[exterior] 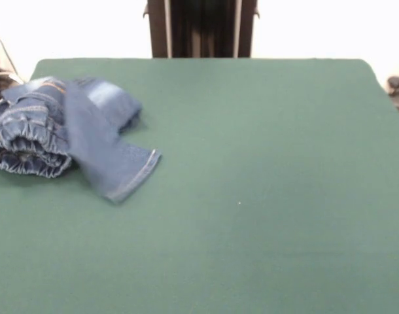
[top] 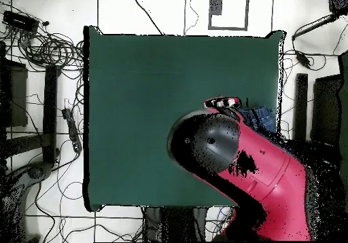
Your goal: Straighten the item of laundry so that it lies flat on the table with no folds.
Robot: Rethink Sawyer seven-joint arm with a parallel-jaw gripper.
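Jeans [exterior: 69, 131]: qty 1, blue denim, lying bunched at the table's [exterior: 252, 216] left side in front view, close to its far-left corner. Table: qty 1, dark green cloth cover, rounded corners, much larger than the garment.

Near to far, front view:
- Nearest part of the jeans is one hemmed leg end, approx. flat, pointing toward the camera and to the right; hem stitching visible along its edge.
- To its left, the denim is rolled/scrunched into a thick wad w/ gathered, pale-faded edges, sitting at the table's left edge.
- Behind, a further fold w/ a faded pale patch and a short line of orange-tan stitching at the top.
- Garment is folded over itself in several layers; not flat.
- Rest of the table surface is bare green cloth.

Overhead view:
- Arm [top: 265, 172]: qty 1, red and black, crossing the table's lower-right area and covering most of the jeans; only a small blue patch [top: 262, 118] shows beside the arm near the table's right edge.
- Gripper: its end is not clearly distinguishable under the arm; cannot tell whether the fingers are spread or pressed together.
- Cables lie on the floor around the table.
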